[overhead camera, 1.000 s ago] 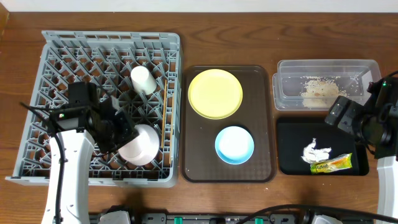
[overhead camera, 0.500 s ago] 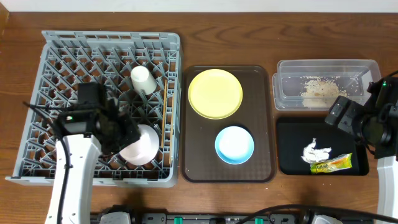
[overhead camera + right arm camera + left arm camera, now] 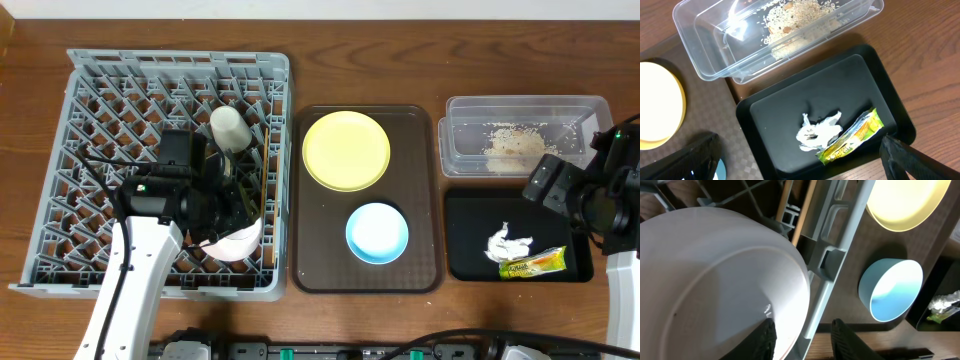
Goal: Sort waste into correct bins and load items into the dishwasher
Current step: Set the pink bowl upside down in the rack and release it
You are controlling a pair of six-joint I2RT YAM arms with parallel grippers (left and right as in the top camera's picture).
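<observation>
The white bowl point(image 3: 240, 243) leans tilted in the grey dishwasher rack point(image 3: 120, 90) near its right wall. My left gripper point(image 3: 225, 215) is open around its rim point(image 3: 799, 305); one finger is inside the bowl, the other stands clear outside. A small white cup point(image 3: 228, 125) and wooden chopsticks point(image 3: 802, 215) also sit in the rack. The yellow plate point(image 3: 346, 150) and light blue bowl point(image 3: 377, 232) rest on the brown tray. My right gripper point(image 3: 797, 142) hangs open and empty above the black tray point(image 3: 465, 250), which holds the tissue point(image 3: 508, 243) and wrapper point(image 3: 533, 264).
The clear tub point(image 3: 460, 150) at the back right holds beige food scraps point(image 3: 512, 146). The brown serving tray point(image 3: 300, 200) lies between the rack and the two bins. Bare wooden table point(image 3: 400, 60) runs along the back.
My left arm has moved right across the rack with the white bowl, which now leans more on edge, and its jaws have widened. The right arm has not moved.
</observation>
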